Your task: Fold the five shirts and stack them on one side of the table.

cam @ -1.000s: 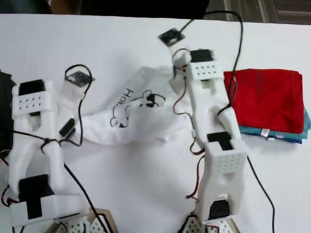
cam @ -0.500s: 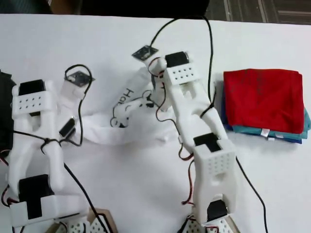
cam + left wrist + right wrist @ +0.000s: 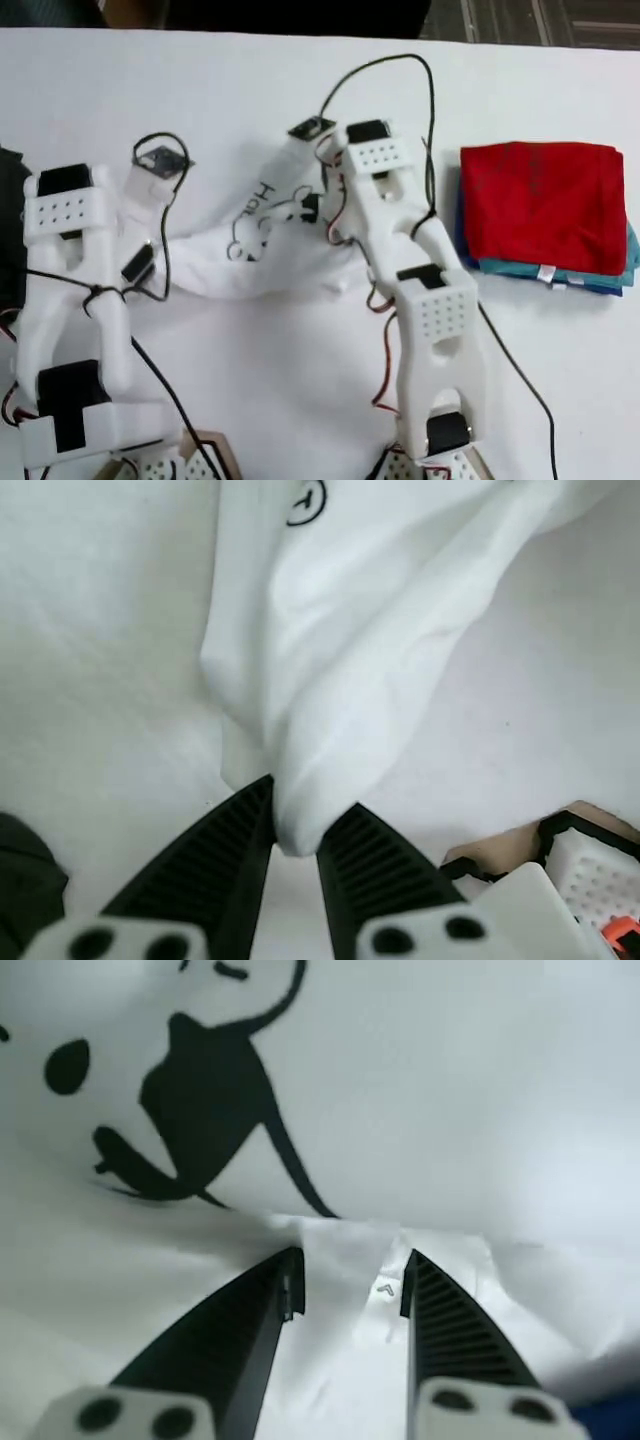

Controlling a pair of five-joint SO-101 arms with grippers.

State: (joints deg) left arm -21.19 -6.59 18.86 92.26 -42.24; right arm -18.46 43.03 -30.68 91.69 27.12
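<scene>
Left gripper first: its two black jaws are pressed onto a thin fold of the white shirt, pinching the cloth right at the tips. From that pinch the fabric fans out in soft creases across the counter. Over to the right gripper: its jaws stand a little apart over the same white shirt, with no cloth caught between them. Just beyond the tips sits the shirt's black cartoon print.

From the high view, the white shirt lies crumpled and stretched between the two arms, near the middle of the counter. Its narrow end runs out toward 9 o'clock, to the left arm. Its wider printed part lies toward 2 o'clock, tucked under the right arm. That right arm leans over the shirt toward 11 o'clock from its base.

Looking out to 3 o'clock from the white shirt, well apart from it, there's the stack: a folded red shirt lies on top. Blue and teal shirts peek out along its edges underneath. The stack lies near the counter's right side.
</scene>
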